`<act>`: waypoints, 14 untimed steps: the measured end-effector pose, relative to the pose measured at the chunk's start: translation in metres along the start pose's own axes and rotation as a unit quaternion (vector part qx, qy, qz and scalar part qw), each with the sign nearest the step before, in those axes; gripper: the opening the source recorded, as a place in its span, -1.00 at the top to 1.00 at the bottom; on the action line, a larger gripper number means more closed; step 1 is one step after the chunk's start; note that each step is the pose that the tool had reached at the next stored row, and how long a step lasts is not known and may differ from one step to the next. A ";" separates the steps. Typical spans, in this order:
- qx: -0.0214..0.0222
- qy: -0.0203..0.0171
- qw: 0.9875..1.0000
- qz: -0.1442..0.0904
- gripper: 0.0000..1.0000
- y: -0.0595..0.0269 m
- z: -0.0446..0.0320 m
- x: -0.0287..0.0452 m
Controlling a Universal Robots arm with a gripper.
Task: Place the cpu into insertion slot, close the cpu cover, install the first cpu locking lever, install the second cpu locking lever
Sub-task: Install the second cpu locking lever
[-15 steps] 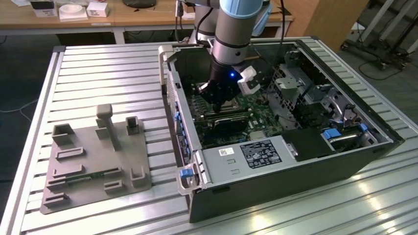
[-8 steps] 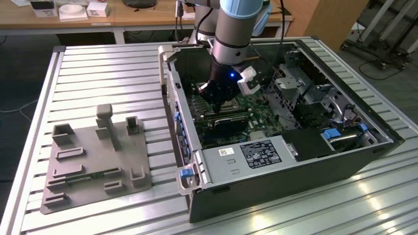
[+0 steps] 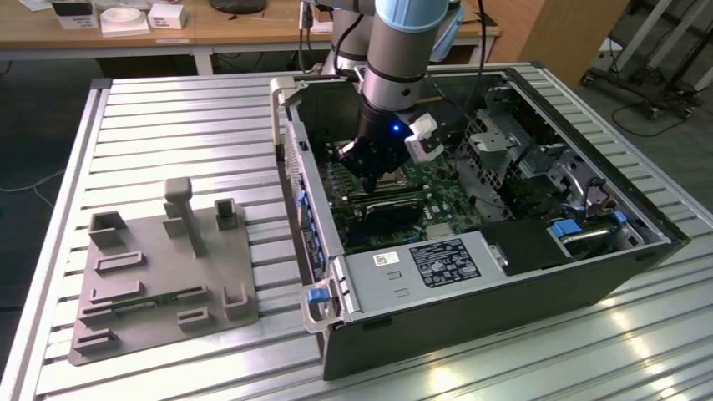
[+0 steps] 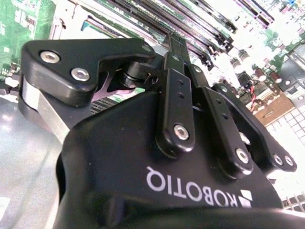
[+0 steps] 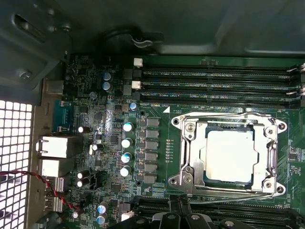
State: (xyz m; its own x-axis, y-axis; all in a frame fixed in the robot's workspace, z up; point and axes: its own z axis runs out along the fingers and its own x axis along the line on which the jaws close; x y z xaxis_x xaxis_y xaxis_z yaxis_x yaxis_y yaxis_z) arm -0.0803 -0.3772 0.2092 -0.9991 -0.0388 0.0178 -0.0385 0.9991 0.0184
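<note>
Inside the open case we see the black gripper point(image 3: 373, 159) just above the silvery-grey square cpu point(image 5: 228, 155), seated in its silver-rimmed insertion slot point(image 5: 187, 155); finger state: closed, holding nothing

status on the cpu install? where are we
Looks done: cpu sits in the insertion slot, with the cpu cover framing it, apparently closed. In hand: gripper is low inside the computer case, over the socket. Left: I can't tell whether either locking lever is latched.
</note>
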 end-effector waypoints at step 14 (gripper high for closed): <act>-0.003 -0.003 1.000 -0.002 0.80 0.0003 0.0002 0.0001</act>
State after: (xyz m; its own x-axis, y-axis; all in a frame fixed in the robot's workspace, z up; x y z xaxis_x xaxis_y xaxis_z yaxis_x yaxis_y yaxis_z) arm -0.0804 -0.3769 0.2090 -0.9990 -0.0421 0.0123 -0.0418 0.9988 0.0250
